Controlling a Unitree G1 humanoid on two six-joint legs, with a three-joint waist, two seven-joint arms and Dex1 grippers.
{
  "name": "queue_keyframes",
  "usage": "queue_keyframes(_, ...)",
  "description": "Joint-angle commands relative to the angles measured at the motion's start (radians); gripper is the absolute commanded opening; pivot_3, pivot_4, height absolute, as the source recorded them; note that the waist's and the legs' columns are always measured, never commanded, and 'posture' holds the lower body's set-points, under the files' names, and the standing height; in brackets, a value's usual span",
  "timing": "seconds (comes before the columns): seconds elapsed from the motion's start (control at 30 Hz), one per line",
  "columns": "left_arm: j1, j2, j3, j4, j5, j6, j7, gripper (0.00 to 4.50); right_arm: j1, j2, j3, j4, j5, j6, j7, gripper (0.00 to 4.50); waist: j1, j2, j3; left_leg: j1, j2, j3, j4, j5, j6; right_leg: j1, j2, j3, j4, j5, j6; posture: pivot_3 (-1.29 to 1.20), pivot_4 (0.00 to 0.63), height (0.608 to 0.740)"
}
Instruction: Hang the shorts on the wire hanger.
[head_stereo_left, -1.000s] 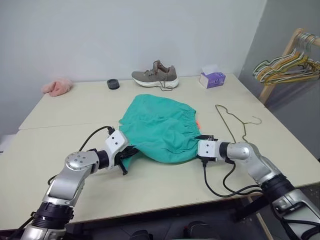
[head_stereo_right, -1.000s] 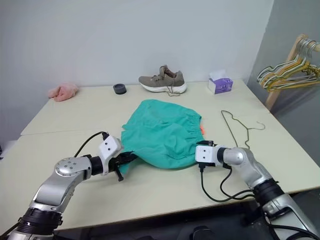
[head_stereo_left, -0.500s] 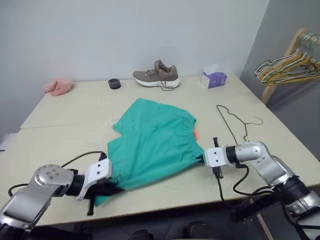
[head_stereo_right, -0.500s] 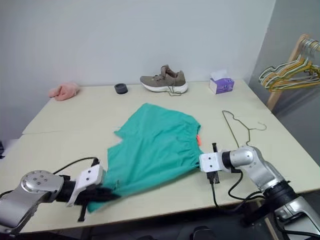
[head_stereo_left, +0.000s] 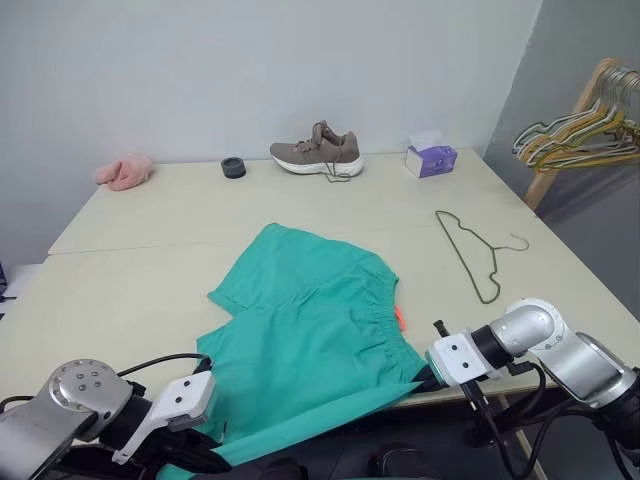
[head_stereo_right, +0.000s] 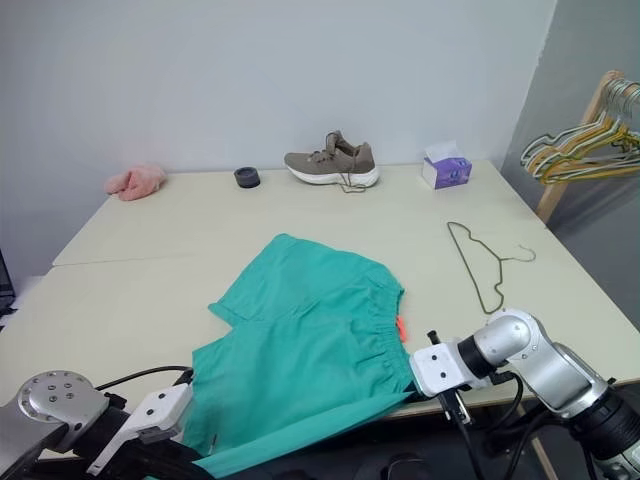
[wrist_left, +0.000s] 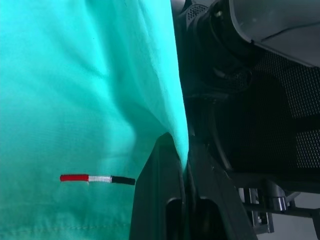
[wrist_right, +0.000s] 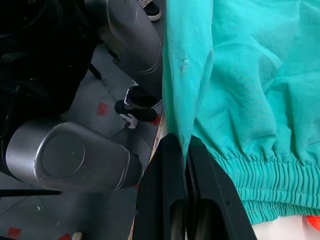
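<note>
The shorts (head_stereo_left: 305, 340) are pinched at the table (head_stereo_left: 130, 250) edge by left gripper (wrist_left: 184, 167) and right gripper (wrist_right: 186, 147); the wire hanger (head_stereo_left: 470, 250) lies apart.

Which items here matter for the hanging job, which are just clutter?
In the job: shorts, wire hanger, left gripper and right gripper, both shut on the shorts.
Lying about: shoe, tissue box, pink cloth, black ring, coloured hangers.

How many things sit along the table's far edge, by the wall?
4: a pink cloth at the robot's far left, then a small black ring, a shoe in the middle, and a purple tissue box toward the right.
</note>
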Motion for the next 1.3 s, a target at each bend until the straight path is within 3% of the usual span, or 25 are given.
queue_keyframes(0.03,0.002,-0.001,0.039,-0.043,-0.039,0.037,0.011,0.00,-0.019,0.007,0.004,-0.021,-0.009,0.015,0.006,0.41,0.002,0.000,0.000,0.000,0.000,0.000,0.000,0.000,0.000,0.000,0.000,0.000,0.000,0.000,0.000,-0.07,0.000,0.740)
queue_keyframes(0.23,-0.029,-0.007,0.072,-0.043,-0.093,0.096,0.013,1.89,-0.024,-0.026,-0.041,-0.071,0.082,0.091,0.052,2.34,0.006,0.000,0.001,0.000,0.000,0.000,0.000,0.000,0.000,0.000,0.000,0.000,0.000,0.002,0.004,-0.08,0.000,0.740)
queue_keyframes(0.43,-0.183,-0.096,0.134,-0.019,-0.234,0.205,0.099,3.79,-0.015,0.007,-0.241,-0.143,0.378,0.375,-0.048,4.47,0.010,-0.002,0.003,0.000,0.000,-0.001,0.000,0.000,0.000,0.000,0.000,-0.001,0.000,0.002,0.004,-0.06,0.000,0.740)
queue_keyframes(0.5,-0.252,-0.141,0.150,-0.007,-0.262,0.224,0.151,4.35,-0.027,0.054,-0.327,-0.106,0.438,0.443,-0.138,4.48,0.010,-0.003,0.003,0.000,0.000,-0.002,0.000,0.000,0.000,0.001,0.000,-0.002,0.000,0.002,0.005,-0.06,0.000,0.740)
queue_keyframes(0.7,-0.537,-0.337,0.135,0.111,-0.197,0.207,0.425,4.35,-0.087,0.254,-0.548,0.112,0.412,0.529,-0.552,4.48,0.011,-0.005,0.002,-0.002,-0.002,-0.001,0.001,0.000,0.000,0.005,0.003,0.001,0.000,0.005,0.008,-0.07,0.000,0.740)
queue_keyframes(0.9,-0.644,-0.368,0.097,0.167,-0.164,0.212,0.446,4.35,-0.119,0.295,-0.536,0.326,0.178,0.542,-0.896,4.48,0.004,-0.005,0.001,-0.006,-0.003,0.003,0.000,0.000,0.000,0.000,0.003,0.004,-0.001,0.006,0.006,-0.09,0.000,0.740)
queue_keyframes(1.3,-0.698,-0.368,0.011,0.169,-0.155,0.210,0.389,4.35,-0.274,0.299,-0.556,0.809,0.068,0.507,-0.983,4.48,-0.022,-0.004,0.001,-0.013,-0.003,0.002,0.001,0.000,0.000,-0.005,0.003,0.004,-0.001,0.008,0.004,-0.10,0.000,0.740)
